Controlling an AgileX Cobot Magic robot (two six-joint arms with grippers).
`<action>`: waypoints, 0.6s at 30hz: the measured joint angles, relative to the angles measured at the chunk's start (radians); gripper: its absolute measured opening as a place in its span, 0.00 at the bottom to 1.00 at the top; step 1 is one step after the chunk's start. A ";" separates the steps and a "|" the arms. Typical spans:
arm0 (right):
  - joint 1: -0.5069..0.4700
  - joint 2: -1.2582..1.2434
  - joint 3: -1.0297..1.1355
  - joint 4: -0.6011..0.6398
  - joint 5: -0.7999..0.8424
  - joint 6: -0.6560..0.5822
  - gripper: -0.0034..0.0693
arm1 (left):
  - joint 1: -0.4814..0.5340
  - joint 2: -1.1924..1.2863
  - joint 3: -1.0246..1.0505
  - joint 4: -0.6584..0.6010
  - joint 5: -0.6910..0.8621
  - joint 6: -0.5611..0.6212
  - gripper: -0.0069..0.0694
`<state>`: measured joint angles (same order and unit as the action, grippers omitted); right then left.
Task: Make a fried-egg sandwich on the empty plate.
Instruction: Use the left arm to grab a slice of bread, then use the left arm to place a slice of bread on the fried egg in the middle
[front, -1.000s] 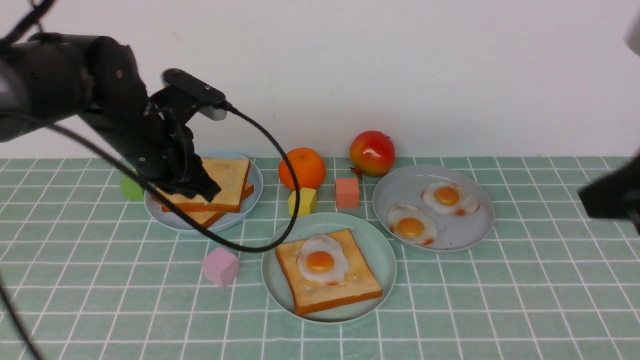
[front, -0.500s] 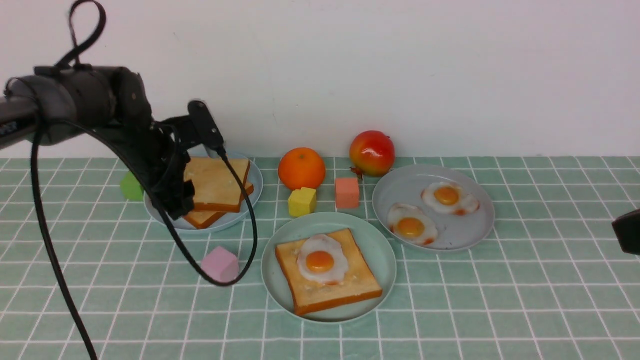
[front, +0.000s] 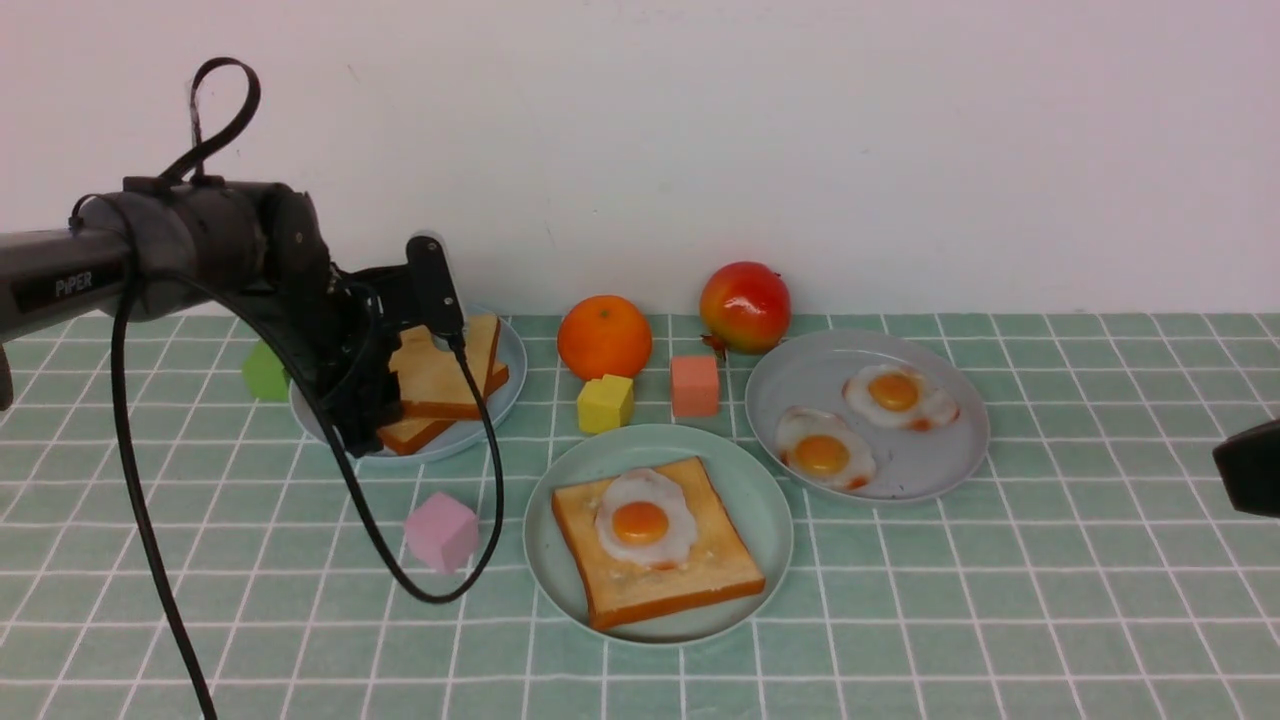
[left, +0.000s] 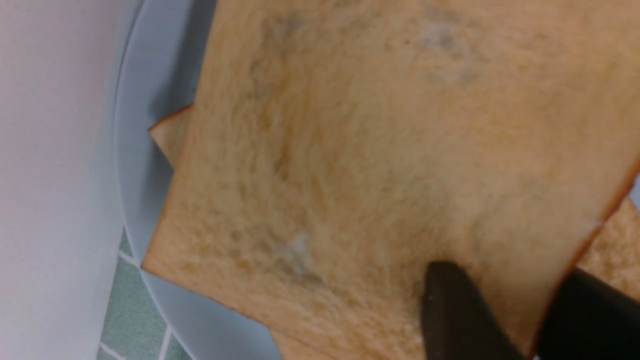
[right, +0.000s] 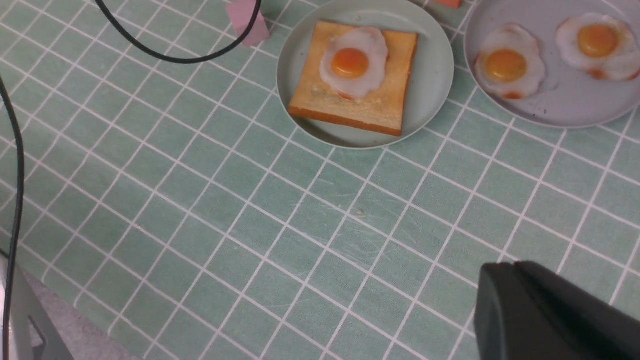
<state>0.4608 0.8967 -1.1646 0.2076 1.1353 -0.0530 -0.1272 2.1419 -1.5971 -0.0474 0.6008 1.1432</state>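
Front: mint-green plate sits mid-tabletop w/ one toast slice flat on it and a fried egg on top, so only the lid slice is missing. That one, the top slice, lies on a lower slice on the pale-blue plate, far left. L hand is low at the stack's near-left corner. R hand is parked at the right edge, well apart from everything. Clutter btwn the plates: orange, yellow block, salmon block; a pink block and the arm's slack cable lie nearer. The cable could drag that block or brush the egg on the way over. Grey plate w/ two spare eggs is off the route.

L wrist: fingers straddle the top slice's corner, one on the upper face, the other past the crust. Whether they pinch yet, can't tell. The slice looks light, stiff and matt, prob. easy to grip; an edge hold suits it but it may droop or swivel, so carry it level. The glossy egg looks slippery, so set the lid down gently.

R wrist: R hand is closed up, holding nothing, over bare tabletop.
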 joint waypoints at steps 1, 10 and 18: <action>0.000 0.000 0.000 0.005 -0.001 0.000 0.09 | 0.000 0.000 0.000 0.000 0.000 0.001 0.28; 0.000 0.000 0.000 0.015 -0.004 0.000 0.10 | -0.004 -0.031 0.000 0.003 0.039 0.003 0.23; 0.000 -0.007 0.000 -0.009 0.042 0.000 0.10 | -0.069 -0.221 0.027 -0.011 0.160 -0.171 0.20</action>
<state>0.4608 0.8893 -1.1646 0.1987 1.1774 -0.0530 -0.1957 1.9213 -1.5702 -0.0588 0.7603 0.9720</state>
